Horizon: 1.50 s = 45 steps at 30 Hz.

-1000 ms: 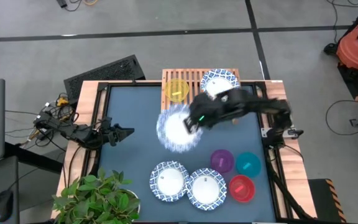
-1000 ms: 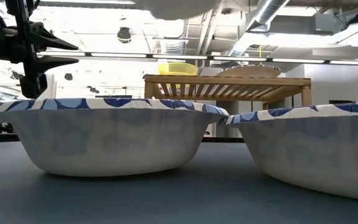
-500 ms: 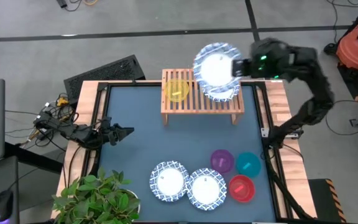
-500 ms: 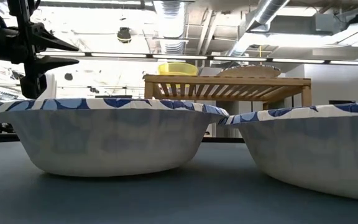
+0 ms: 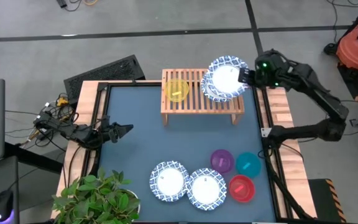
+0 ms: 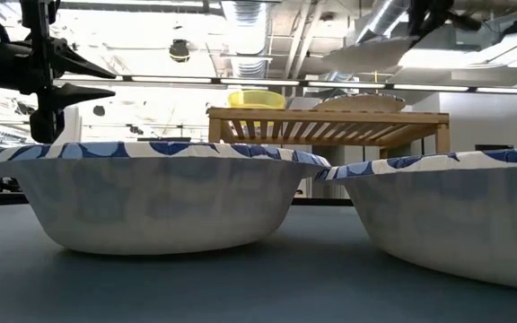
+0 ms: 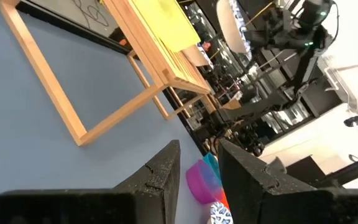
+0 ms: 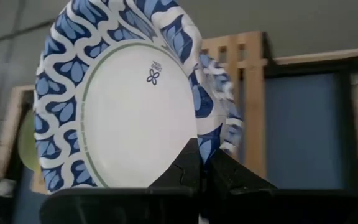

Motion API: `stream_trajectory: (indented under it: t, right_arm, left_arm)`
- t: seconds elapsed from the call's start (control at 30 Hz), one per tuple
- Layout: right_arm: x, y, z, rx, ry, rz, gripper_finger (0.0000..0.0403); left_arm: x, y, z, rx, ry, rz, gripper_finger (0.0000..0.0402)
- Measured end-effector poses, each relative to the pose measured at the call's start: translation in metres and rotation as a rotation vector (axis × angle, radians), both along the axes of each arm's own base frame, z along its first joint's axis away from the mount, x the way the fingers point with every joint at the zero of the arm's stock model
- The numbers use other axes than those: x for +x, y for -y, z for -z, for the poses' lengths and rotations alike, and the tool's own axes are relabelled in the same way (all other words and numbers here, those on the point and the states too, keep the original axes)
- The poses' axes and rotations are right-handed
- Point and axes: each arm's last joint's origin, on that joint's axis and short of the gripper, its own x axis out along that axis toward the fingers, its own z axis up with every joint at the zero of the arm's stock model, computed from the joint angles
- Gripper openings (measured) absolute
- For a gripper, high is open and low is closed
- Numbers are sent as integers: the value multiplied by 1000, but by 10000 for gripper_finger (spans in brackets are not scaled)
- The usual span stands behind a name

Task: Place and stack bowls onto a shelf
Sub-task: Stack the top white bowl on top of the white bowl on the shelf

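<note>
The right gripper (image 5: pixel 243 76) hangs over the right end of the shelf (image 5: pixel 191 102), its fingers pinched on the rim of a patterned bowl (image 5: pixel 227 71). In the right wrist view that held bowl (image 8: pixel 120 102) fills most of the frame, white centre facing the camera, with the fingers clamped on its lower edge. Directly under the held bowl, a second patterned bowl (image 5: pixel 211 90) rests on the slats, partly covered by it; whether the two touch cannot be told. Further along the shelf from the gripper, toward its left end, sits the yellow bowl (image 5: pixel 176 89).

Well away from the right gripper, near the table's front edge, lie two more patterned bowls (image 5: pixel 169 181) (image 5: pixel 206 188) side by side, with the purple bowl (image 5: pixel 222 160), teal bowl (image 5: pixel 248 164) and red bowl (image 5: pixel 242 188) clustered just beside them.

The left gripper (image 5: pixel 128 130) waits well above the table's left side, far from the shelf, its fingers (image 7: pixel 160 174) slightly apart with nothing between them
</note>
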Motion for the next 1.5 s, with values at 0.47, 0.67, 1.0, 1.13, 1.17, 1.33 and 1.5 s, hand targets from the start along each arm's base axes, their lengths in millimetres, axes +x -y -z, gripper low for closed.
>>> stream_trajectory:
  t: [0.47,0.67,1.0,1.13,1.17,1.33,1.5]
  right_arm:
    - [-1,48,51,92,147,16,24]
    - [4,53,59,135,100,-7,24]
    - [17,68,75,187,42,-49,26]
    - [18,69,77,191,34,-69,38]
    - [18,69,76,191,36,-73,43]
    - [14,65,75,198,32,-70,73]
    - [11,61,70,177,44,-77,121]
  left_arm:
    - [0,0,0,-16,5,2,94]
    - [0,0,0,-17,5,-3,94]
    - [0,0,0,-16,5,-4,94]
    - [0,0,0,-16,5,-5,94]
    - [0,0,0,-16,5,-5,94]
    - [0,0,0,-16,4,-6,94]
    - [0,0,0,-16,4,-6,94]
